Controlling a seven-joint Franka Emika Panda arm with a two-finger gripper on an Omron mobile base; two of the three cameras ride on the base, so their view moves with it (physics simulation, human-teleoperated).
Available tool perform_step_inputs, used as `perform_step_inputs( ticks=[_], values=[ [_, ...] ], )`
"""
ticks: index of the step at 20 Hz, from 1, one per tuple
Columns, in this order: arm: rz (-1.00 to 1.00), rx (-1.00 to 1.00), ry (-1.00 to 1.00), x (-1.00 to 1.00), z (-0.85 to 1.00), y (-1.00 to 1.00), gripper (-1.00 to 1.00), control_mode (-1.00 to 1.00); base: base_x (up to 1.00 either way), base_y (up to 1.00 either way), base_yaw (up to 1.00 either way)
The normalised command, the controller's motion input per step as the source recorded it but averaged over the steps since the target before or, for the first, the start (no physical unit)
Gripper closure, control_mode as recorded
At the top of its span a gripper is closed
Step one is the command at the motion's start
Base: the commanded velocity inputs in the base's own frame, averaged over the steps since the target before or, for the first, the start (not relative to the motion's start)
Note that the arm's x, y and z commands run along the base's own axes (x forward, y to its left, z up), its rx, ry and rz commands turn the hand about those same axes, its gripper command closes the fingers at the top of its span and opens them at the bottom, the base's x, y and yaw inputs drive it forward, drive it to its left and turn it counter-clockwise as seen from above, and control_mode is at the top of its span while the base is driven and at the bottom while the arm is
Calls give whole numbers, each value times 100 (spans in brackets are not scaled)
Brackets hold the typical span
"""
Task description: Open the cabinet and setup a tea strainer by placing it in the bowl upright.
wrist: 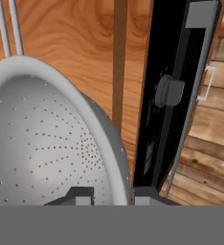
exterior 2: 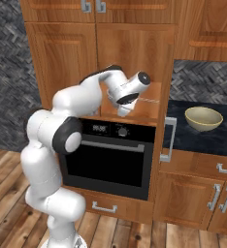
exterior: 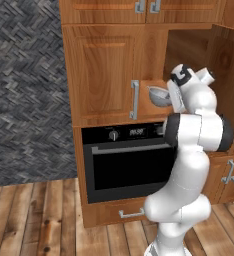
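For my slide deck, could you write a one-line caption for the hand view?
Pincer shut on the rim of the tea strainer, above the oven.

Tea strainer (wrist: 47, 139) matt perforated metal; cabinet (exterior: 101, 70) smooth grained wood; bowl (exterior 2: 203, 119) smooth beige.

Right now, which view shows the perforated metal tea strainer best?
The hand view: the silvery-white perforated metal tea strainer is close up, with its holed inner wall, rim and wire handle clear, and the gripper shut on its rim. The left base view shows it small inside the open wood cabinet; in the right base view the arm blocks it.
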Motion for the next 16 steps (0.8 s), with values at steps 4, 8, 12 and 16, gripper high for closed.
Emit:
perform_step_inputs(
  ticks=[4,8,12,16],
  values=[
    [6,-4,-5,-77,49,0,100,-100,0,0,0],
    [8,-6,0,-99,40,1,100,-100,0,0,0],
    [9,-9,0,-100,38,11,100,-100,0,0,0],
    [8,-11,0,-98,16,18,100,-100,0,0,0]
  ],
)
